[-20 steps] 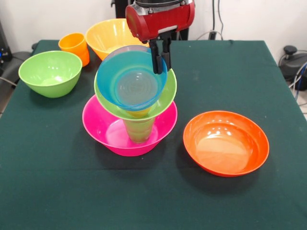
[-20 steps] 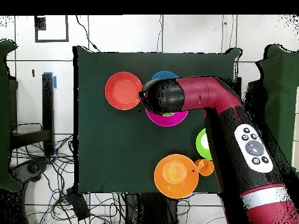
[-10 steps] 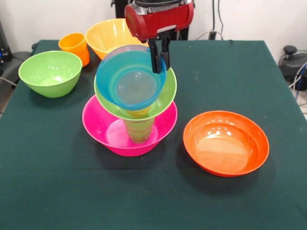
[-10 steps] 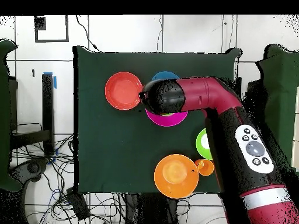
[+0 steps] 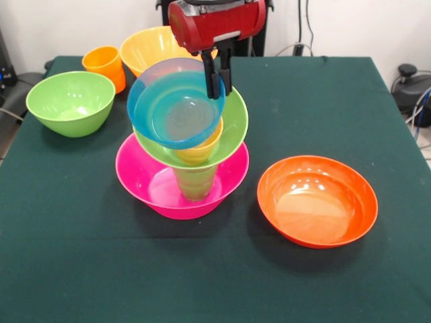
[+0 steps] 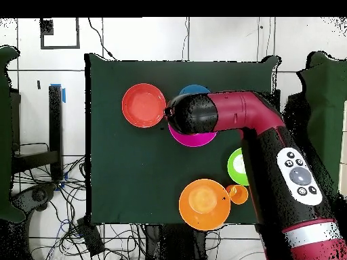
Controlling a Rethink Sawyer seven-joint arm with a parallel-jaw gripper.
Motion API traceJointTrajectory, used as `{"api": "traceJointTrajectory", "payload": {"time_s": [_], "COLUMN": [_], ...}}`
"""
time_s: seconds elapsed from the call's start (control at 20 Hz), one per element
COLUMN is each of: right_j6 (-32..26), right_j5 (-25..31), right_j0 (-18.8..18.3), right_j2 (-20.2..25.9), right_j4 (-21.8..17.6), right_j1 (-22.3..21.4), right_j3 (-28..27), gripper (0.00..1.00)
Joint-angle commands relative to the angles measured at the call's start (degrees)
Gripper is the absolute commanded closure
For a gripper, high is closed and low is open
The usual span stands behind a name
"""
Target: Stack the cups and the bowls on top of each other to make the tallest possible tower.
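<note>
The tower stands mid-table in the front view. Its base is a big pink bowl (image 5: 151, 185) with a green cup (image 5: 194, 182) inside. A light green bowl (image 5: 234, 124) rests higher up, and a yellow cup (image 5: 204, 152) shows in it. My gripper (image 5: 217, 75) is shut on the right rim of the translucent blue bowl (image 5: 174, 111). That bowl hangs tilted above the yellow cup, offset toward the left. In the overhead view the arm covers most of the tower; only a sliver of the blue bowl (image 6: 194, 89) and the pink bowl (image 6: 193, 140) show.
A red-orange bowl (image 5: 316, 200) sits to the right of the tower. At the back left stand a light green bowl (image 5: 71, 102), an orange cup (image 5: 106, 66) and a large orange bowl (image 5: 153, 48). From above: red-orange bowl (image 6: 143, 105), orange bowl (image 6: 203, 203), orange cup (image 6: 238, 193).
My gripper has shifted left with the blue bowl in its grip. The bowl has swung slightly left and tilted, and more of the yellow cup shows under it.
</note>
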Motion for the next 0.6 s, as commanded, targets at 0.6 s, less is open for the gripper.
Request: {"api": "traceJointTrajectory", "payload": {"time_s": [0.6], "right_j6": [-2.1], "right_j5": [-0.3], "right_j0": [1.0], "right_j2": [-1.0], "right_j4": [-3.8], "right_j1": [-0.6], "right_j3": [5.1], "gripper": [1.0]}}
